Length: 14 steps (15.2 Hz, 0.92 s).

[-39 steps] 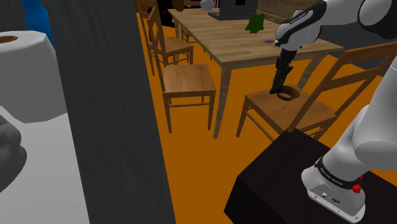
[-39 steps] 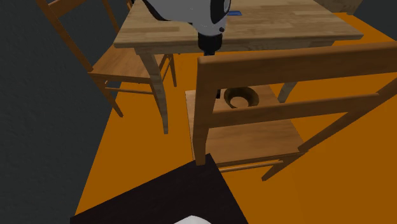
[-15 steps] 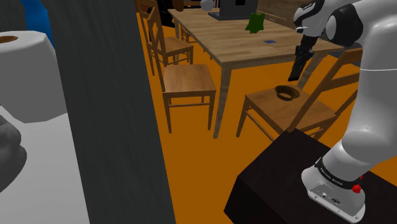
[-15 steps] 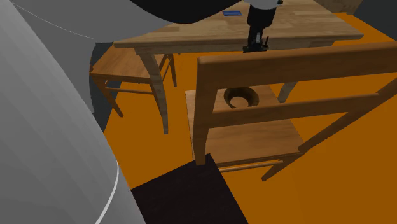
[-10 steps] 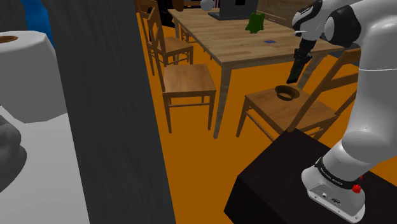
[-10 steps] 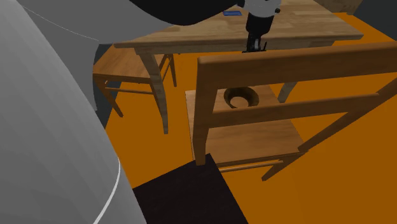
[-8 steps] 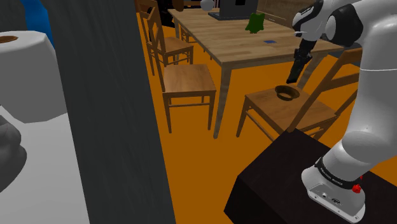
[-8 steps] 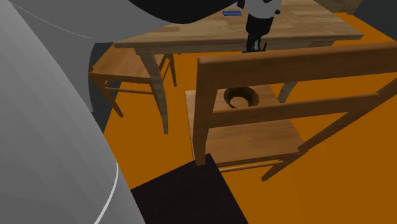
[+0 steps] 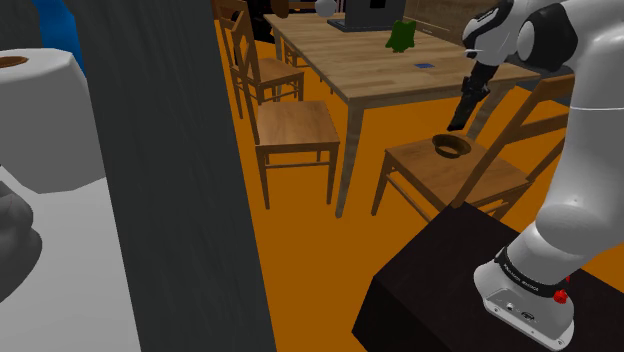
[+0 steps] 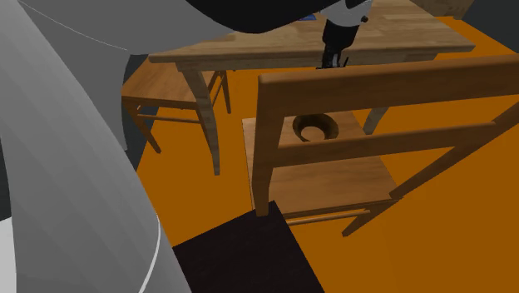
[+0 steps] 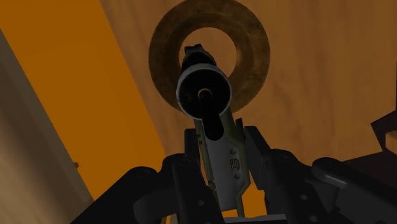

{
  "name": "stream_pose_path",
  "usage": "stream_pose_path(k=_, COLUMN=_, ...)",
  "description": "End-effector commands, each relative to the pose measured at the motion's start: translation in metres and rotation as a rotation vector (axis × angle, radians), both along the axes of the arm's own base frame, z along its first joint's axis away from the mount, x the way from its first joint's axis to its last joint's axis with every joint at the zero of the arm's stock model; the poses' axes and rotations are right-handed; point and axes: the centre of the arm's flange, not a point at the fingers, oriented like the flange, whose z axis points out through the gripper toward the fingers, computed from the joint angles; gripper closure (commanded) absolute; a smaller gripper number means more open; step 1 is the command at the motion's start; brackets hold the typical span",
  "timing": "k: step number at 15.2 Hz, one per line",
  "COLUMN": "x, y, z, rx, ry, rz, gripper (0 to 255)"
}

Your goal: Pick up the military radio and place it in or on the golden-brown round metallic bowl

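A brown round bowl sits on the wooden seat of a chair, near the seat's table-side edge; the bowl also shows through the chair's back slats. My gripper hangs above it, beside the table's corner, shut on the military radio. The radio is an olive-green slim body with a round black end pointing down. In the wrist view that end lines up over the bowl's ring, with a clear gap between them. In the second exterior view the gripper is above the chair's top rail.
A wooden table stands just beyond the chair, with a green object, a small blue item and a dark box on it. More chairs line its side. The chair's backrest is close to the gripper. Orange floor lies around.
2.6 s ago the gripper was down at the bowl; it has since risen and moved toward the table's corner. Over the last second it has barely shifted.
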Motion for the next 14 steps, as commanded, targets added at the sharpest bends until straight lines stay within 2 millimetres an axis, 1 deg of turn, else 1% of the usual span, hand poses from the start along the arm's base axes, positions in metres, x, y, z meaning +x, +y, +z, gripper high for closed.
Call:
stream_pose_path(k=1, x=0.007, y=0.001, z=-0.06, rx=-0.004, ry=0.077, rz=0.011, gripper=255)
stream_pose_path(k=8, x=0.007, y=0.001, z=-0.06, rx=-0.004, ry=0.077, rz=0.011, gripper=255)
stream_pose_path(k=9, x=-0.002, y=0.001, z=-0.054, rx=-0.005, ry=0.078, rz=0.012, gripper=0)
stream_pose_path(k=10, x=-0.008, y=-0.007, z=-0.044, rx=-0.003, ry=0.078, rz=0.011, gripper=0)
stream_pose_path(k=12, x=-0.007, y=-0.005, z=-0.032, rx=-0.004, ry=0.078, rz=0.011, gripper=0)
stream_pose_path(k=13, x=-0.007, y=-0.004, z=-0.035, rx=-0.003, ry=0.078, rz=0.011, gripper=0)
stream_pose_path(k=14, x=0.007, y=0.001, z=-0.06, rx=-0.004, ry=0.077, rz=0.011, gripper=0)
